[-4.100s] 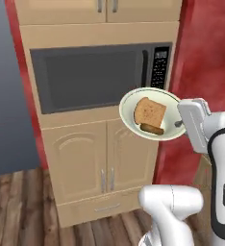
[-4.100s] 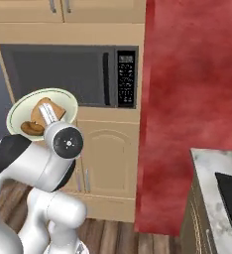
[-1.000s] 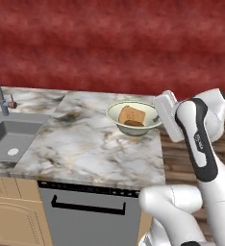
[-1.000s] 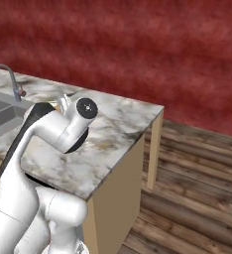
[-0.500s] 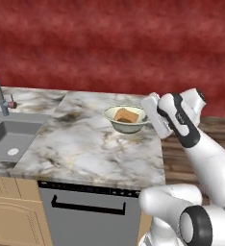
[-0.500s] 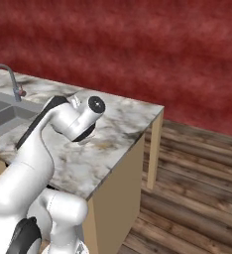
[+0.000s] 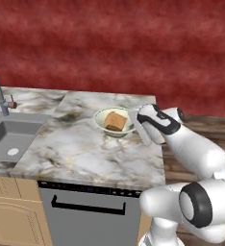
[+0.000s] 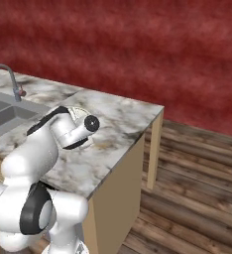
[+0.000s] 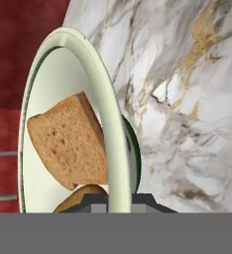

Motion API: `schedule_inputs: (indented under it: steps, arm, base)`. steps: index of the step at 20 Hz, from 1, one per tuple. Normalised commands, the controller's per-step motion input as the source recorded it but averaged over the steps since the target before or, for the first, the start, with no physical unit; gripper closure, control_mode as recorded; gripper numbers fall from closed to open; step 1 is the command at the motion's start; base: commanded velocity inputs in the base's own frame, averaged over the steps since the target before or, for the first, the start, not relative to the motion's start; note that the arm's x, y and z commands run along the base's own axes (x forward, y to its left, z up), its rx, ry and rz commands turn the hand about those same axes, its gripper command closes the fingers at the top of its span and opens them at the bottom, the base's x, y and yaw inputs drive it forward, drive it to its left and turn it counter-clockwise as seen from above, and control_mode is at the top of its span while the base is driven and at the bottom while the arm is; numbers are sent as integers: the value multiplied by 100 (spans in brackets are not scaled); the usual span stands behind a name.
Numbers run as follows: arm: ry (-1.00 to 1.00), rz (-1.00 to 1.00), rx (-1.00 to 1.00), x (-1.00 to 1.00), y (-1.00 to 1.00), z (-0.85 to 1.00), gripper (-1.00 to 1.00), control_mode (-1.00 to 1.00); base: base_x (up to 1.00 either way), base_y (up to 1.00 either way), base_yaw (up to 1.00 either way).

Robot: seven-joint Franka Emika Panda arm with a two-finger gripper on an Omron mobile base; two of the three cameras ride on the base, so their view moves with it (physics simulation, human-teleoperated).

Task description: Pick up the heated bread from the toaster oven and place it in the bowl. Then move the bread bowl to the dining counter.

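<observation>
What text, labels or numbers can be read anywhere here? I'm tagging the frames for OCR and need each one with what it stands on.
None: no readable word, number or sign stands on anything here.
The dishwasher's control strip below the dining counter carries small pale marks, too small to read.
The bowl, the heated bread and the gripper are unmarked.

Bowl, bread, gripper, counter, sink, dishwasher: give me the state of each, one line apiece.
bowl: upright on the marble, held at its rim
heated bread: inside the bowl, leaning against its wall
gripper: shut on the bowl's rim
dining counter: carrying the bowl near its right end
sink: basin dry, no water running from the faucet
dishwasher: door closed
</observation>
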Motion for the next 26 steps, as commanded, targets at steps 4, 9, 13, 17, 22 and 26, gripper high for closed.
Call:
schedule_inputs:
  steps: [4, 9, 13, 17, 22, 26]
  arm:
    - [0, 0, -8, 43, 31, -10, 100, -100]
    - [0, 0, -11, 34, 22, -26, 100, -100]
    - [2, 0, -14, 31, 18, -28, 100, -100]
    - [4, 0, -16, 19, 7, -34, 100, -100]
    - [5, 0, -13, 5, 0, -28, 100, -100]
    - [7, 0, -13, 0, 0, -23, 100, -100]
  base:
    - [0, 0, 0]
    - [0, 0, 0]
    - [0, 0, 0]
    - [0, 0, 0]
    - [0, 0, 0]
    - [0, 0, 0]
